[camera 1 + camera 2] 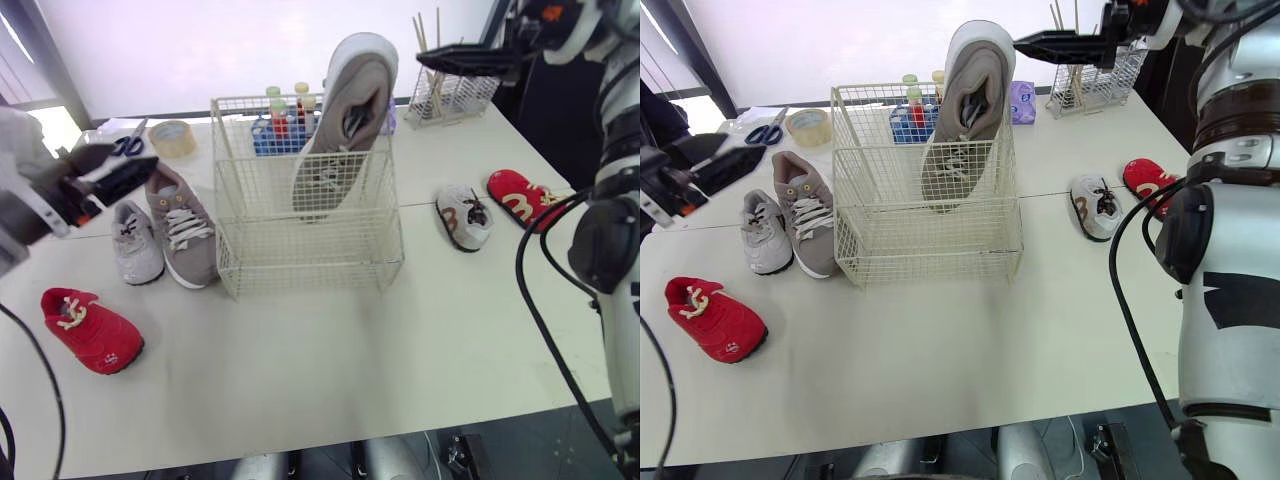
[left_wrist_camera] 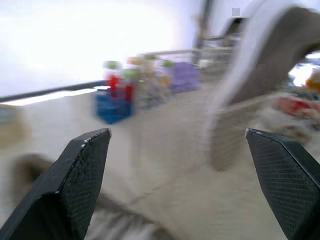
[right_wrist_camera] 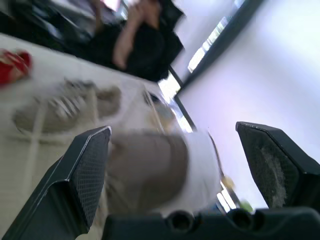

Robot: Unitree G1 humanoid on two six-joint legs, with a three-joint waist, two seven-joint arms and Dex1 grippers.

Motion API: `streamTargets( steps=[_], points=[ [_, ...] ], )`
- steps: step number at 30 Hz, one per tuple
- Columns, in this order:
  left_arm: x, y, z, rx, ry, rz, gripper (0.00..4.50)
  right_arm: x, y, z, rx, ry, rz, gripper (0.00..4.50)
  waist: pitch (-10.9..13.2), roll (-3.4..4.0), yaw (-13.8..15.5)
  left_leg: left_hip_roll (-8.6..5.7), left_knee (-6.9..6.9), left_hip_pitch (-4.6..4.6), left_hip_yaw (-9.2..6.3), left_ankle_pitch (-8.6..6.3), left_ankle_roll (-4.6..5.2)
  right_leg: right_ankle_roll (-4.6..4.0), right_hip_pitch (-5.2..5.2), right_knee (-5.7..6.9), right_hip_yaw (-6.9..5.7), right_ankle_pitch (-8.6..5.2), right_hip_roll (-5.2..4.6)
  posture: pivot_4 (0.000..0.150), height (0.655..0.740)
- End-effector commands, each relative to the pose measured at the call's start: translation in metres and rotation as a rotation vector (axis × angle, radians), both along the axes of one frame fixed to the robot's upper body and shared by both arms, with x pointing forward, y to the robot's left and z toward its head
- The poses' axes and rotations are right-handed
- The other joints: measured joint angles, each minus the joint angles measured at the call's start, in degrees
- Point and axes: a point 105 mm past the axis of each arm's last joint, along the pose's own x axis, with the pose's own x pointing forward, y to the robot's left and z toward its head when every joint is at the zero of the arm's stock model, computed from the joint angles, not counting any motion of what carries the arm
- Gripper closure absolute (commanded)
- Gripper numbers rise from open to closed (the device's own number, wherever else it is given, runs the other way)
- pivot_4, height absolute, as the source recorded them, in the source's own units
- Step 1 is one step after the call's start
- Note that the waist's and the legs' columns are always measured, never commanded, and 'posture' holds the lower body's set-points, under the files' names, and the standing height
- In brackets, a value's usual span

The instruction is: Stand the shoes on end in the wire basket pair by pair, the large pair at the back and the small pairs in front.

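Observation:
A cream wire basket (image 1: 250,215) stands mid-table. One large taupe shoe (image 1: 345,115) stands on end in it, heel up, leaning toward the back right corner. Its mate (image 1: 184,228) lies flat left of the basket, beside a small grey shoe (image 1: 134,245) and a small red shoe (image 1: 92,331). Right of the basket lie the other small grey shoe (image 1: 463,216) and the other small red shoe (image 1: 523,197). My right gripper (image 1: 1025,43) hovers open just right of the standing shoe's heel. My left gripper (image 1: 135,166) is open above the shoes on the left, holding nothing.
Behind the basket stand a blue rack of bottles (image 1: 282,128), a tape roll (image 1: 172,138), scissors (image 1: 128,146), a purple box (image 1: 1022,100) and a wire holder with sticks (image 1: 455,95). A person in dark clothes (image 3: 145,35) is beyond the table.

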Motion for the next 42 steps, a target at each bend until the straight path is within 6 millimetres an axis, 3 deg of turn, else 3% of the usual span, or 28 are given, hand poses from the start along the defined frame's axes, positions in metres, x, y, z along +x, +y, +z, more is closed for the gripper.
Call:
streamTargets(
  steps=[1,6,9,13,24,30,33,40,42],
  points=[
    [0.024,0.041,0.002,0.029,0.046,0.182,0.0,-0.039,0.035,-0.009,0.003,0.02,0.23,0.11,0.0,0.01,0.1,0.0,0.03,0.0,-0.01,0.0,0.0,0.0,0.0,0.03,0.0,0.0,0.0,0.15,0.74],
    [0.066,0.063,-0.017,-0.03,0.188,0.31,0.0,-0.058,0.062,-0.039,0.0,0.065,0.301,0.11,0.0,-0.04,0.9,-0.21,0.23,-0.15,-0.07,0.02,0.02,0.03,-0.12,0.24,0.01,0.02,-0.13,0.15,0.74],
    [0.089,0.068,-0.033,-0.066,0.27,0.375,0.0,-0.062,0.068,-0.045,0.023,0.083,0.303,0.11,-0.1,-0.14,1.3,-0.26,0.29,-0.15,-0.05,0.02,0.03,0.07,-0.14,0.3,-0.01,0.04,-0.16,0.15,0.74],
    [0.105,0.063,-0.046,-0.051,0.327,0.388,0.0,-0.068,0.069,-0.047,0.043,0.095,0.297,0.11,-0.1,-0.21,1.2,-0.28,0.31,-0.16,-0.02,0.02,0.05,0.1,-0.14,0.29,-0.02,0.05,-0.18,0.15,0.74],
    [0.126,0.038,-0.094,0.136,0.439,0.399,0.0,-0.076,0.066,-0.051,0.083,0.131,0.246,0.11,-0.1,-0.25,0.2,-0.26,0.28,-0.17,-0.02,0.0,0.08,0.11,-0.24,0.46,-0.01,0.06,-0.2,0.15,0.74],
    [0.129,0.035,-0.107,0.166,0.459,0.416,0.0,-0.076,0.065,-0.051,0.09,0.129,0.226,0.11,-0.1,-0.25,0.1,-0.27,0.31,-0.16,0.0,-0.03,0.14,0.11,-0.36,0.76,0.01,0.06,-0.23,0.15,0.74],
    [0.131,0.029,-0.115,0.171,0.472,0.411,0.8,-0.075,0.065,-0.051,0.092,0.124,0.219,0.0,-0.1,-0.25,0.1,-0.27,0.32,-0.16,0.0,-0.07,0.2,0.11,-0.37,0.8,0.01,0.06,-0.23,0.15,0.74],
    [0.134,0.025,-0.122,0.125,0.475,0.44,4.2,-0.073,0.066,-0.05,0.091,0.117,0.21,0.0,-0.1,-0.26,0.1,-0.27,0.37,-0.15,0.01,-0.16,0.35,0.11,-0.38,0.85,0.0,0.06,-0.22,0.15,0.74],
    [0.135,0.025,-0.116,0.101,0.455,0.451,4.46,-0.073,0.066,-0.05,0.089,0.118,0.207,0.0,-0.1,-0.26,0.1,-0.27,0.37,-0.16,0.01,-0.16,0.35,0.11,-0.38,0.85,0.0,0.06,-0.22,0.15,0.74]
  ],
)
